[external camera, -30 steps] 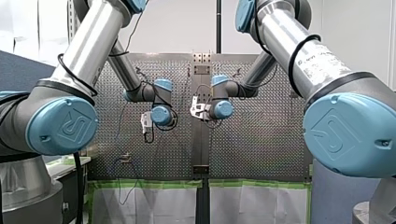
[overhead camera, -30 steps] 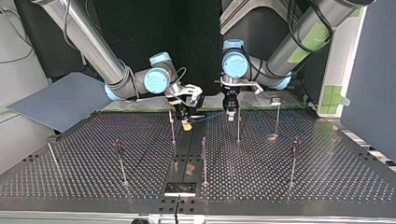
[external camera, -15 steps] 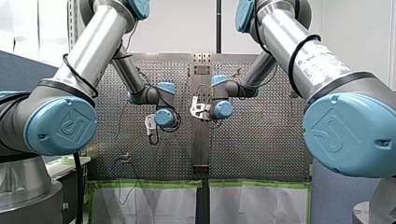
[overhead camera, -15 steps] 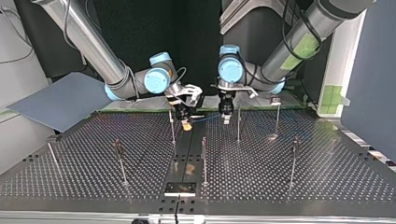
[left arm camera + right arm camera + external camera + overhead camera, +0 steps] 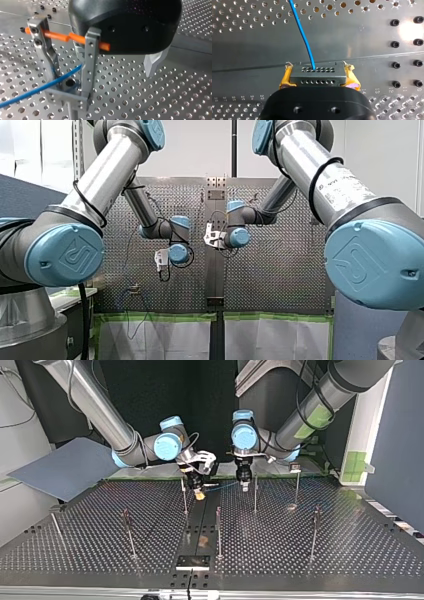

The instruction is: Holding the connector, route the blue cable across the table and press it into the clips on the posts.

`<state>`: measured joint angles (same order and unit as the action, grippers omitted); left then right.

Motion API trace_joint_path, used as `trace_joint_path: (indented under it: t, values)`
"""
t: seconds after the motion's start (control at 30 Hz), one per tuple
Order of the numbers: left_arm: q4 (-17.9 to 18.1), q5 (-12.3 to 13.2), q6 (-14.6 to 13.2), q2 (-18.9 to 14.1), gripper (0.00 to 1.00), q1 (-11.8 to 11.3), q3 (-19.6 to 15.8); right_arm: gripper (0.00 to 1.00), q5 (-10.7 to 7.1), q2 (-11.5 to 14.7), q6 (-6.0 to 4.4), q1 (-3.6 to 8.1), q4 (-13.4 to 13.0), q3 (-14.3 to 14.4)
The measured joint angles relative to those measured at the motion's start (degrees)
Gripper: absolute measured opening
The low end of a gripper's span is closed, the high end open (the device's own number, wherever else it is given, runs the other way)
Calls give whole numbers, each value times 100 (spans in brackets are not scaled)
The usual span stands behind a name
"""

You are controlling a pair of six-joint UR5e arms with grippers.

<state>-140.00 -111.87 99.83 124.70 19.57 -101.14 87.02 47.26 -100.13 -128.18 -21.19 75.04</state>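
connector [image 5: 317, 75]: grey block with two rows of small holes, level, clamped between the yellow pads [image 5: 284, 80] of my right gripper [image 5: 318, 80], hanging just beside a post [image 5: 184, 496] at mid-table

blue cable [image 5: 305, 37]: thin, leaves a hole in the connector's far row and runs off in a gentle curve

clip [image 5: 88, 65]: metal, atop a post; cable enters between its two uprights, below the orange crossbar; can't tell if seated
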Motion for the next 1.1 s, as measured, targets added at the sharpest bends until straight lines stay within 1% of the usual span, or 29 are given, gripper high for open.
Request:
trace_joint_path:
  t: [0.03,0.07,0.1,0.17,0.2,0.23,0.27,0.4,0.63,0.73,0.83,0.93,1.1]
  values:
    - [3,-7,-15,0,65,9,0,0,0,0,0,0,0,0]
    - [12,-12,-27,-1,48,18,3,0,-1,0,0,0,0,0]
    - [24,-16,-37,-2,48,30,5,0,0,0,0,0,0,-1]
    - [37,-20,-46,-5,25,48,5,0,0,0,0,0,0,0]
    - [42,-21,-51,-8,25,59,6,0,-1,0,0,0,0,-1]
    - [44,-22,-54,-12,11,67,6,0,0,0,0,0,0,-1]
    - [42,-22,-54,-18,0,73,7,0,0,0,0,0,-1,-1]
    - [14,-23,-19,-101,0,91,7,0,0,0,0,2,-6,0]
    - [-86,-24,184,-376,0,115,2,0,-6,0,-4,15,1,-1]
    - [-136,-26,205,-437,0,125,1,0,-4,5,-3,27,28,-6]
    - [-231,-72,211,-469,0,138,-6,0,5,33,6,40,112,-6]
    - [-355,-183,217,-542,0,157,-20,0,14,141,5,43,214,-5]
    - [-457,-324,215,-761,0,191,-94,0,32,392,-58,49,300,-3]
